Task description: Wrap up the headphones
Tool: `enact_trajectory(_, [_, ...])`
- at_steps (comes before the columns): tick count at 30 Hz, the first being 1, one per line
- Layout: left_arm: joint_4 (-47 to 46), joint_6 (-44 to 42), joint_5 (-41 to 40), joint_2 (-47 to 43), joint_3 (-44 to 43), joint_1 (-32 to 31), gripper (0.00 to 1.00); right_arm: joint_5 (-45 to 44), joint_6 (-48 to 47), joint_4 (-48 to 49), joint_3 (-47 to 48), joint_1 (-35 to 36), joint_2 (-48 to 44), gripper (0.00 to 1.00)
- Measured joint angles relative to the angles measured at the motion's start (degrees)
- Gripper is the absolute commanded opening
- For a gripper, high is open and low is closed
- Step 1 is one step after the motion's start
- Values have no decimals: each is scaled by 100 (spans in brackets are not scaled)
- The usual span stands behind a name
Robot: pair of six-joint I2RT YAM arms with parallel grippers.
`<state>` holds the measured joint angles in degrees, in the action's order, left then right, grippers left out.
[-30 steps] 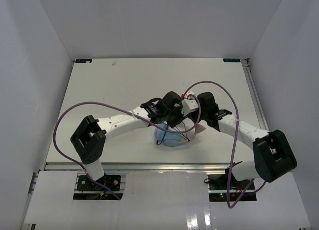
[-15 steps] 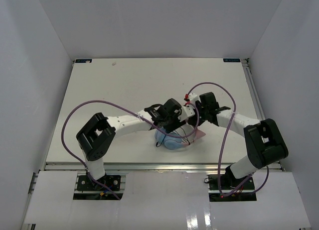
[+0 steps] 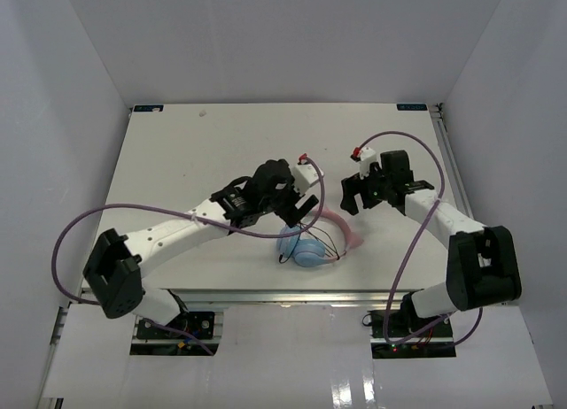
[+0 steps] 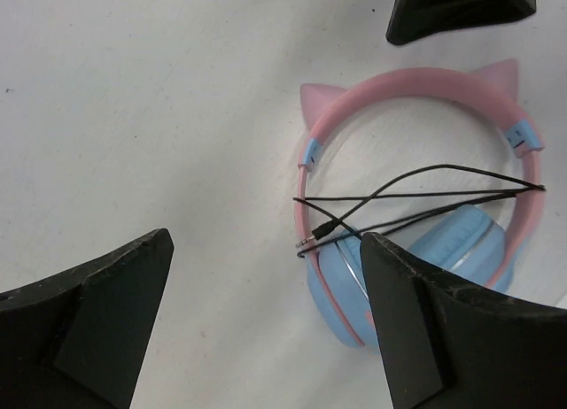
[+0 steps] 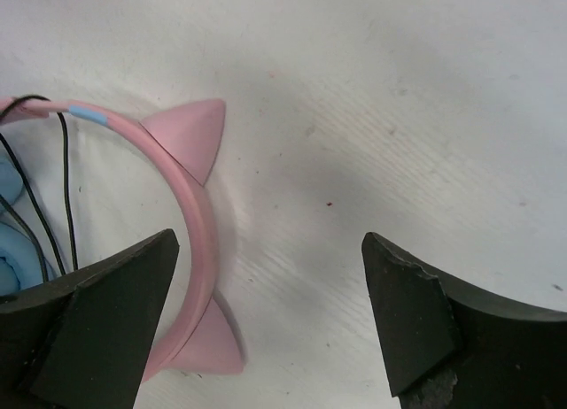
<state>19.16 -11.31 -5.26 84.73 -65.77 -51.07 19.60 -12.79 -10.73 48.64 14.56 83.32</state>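
Observation:
The headphones (image 3: 312, 245) lie flat on the white table near its front edge, light-blue ear cups (image 4: 465, 250) together and the pink headband (image 4: 416, 80) with cat-ear points arching away. The thin black cable (image 4: 425, 192) runs in several strands across the band, and its plug (image 4: 317, 235) lies free at the band's edge. My left gripper (image 3: 297, 211) hovers open just above and left of them, holding nothing (image 4: 266, 250). My right gripper (image 3: 353, 195) stands open to the upper right, beside the headband (image 5: 197, 219), over bare table (image 5: 270, 245).
The table (image 3: 204, 148) is enclosed by white walls at the back and both sides. Thick purple arm cables loop over the left arm (image 3: 80, 227) and the right arm (image 3: 423, 192). A metal rail (image 3: 266, 296) runs along the near edge.
Both grippers have opened and pulled back from the headphones, the left toward the left, the right up and to the right. The headphones now lie uncovered on the table.

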Motion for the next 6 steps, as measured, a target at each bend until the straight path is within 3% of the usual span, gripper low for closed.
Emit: enact_trajectory(6, [-98, 727, 230, -1296, 872, 54, 98, -791, 134, 173, -204, -38, -1477, 90])
